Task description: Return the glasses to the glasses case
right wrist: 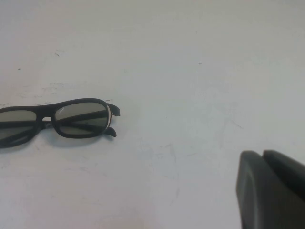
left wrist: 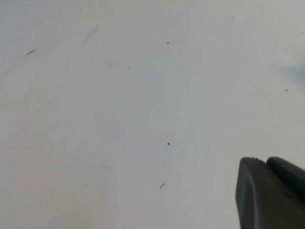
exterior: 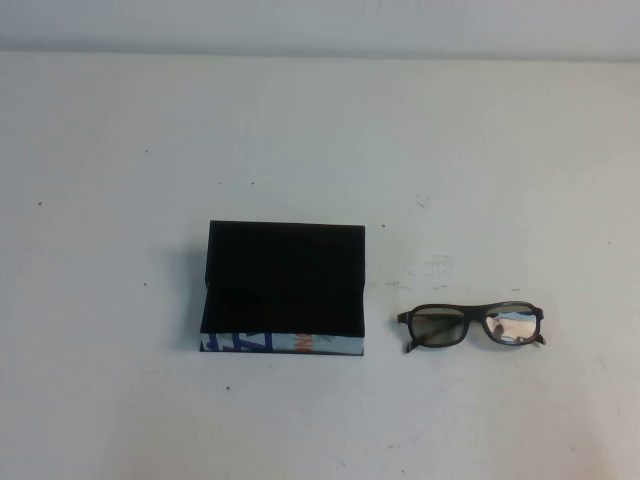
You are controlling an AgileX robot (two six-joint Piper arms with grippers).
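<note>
- On the white worktop [exterior: 320,140], near its middle, sits the glasses case [exterior: 285,288]: black rectangular box w/ flat black lid, blue/white/orange print along the front edge facing the robot.
- Lid looks raised toward the back, front part lower and dark; can't tell what's inside, interior is all black from the high view.
- Glasses [exterior: 470,326] lie on the worktop to the robot's right of the case, near it but not touching; bare worktop between them.
- Frame dark brown-black, lenses rectangular; the lens farther from the case reflects light. Temples appear folded behind the front, short ends poking out at each side.
- Nothing stands between glasses and case. Worktop only shows small dark specks and faint scuffs.
- Right hand [right wrist: 271,191] shows only in the right wrist view as a dark tip low in the corner, above bare worktop, apart from the glasses; fingers closed together, holding nothing.
- Left hand [left wrist: 271,193] likewise a dark tip over bare worktop, nothing near it; it's closed, holding nothing.
- Neither arm visible in the high view.
</note>
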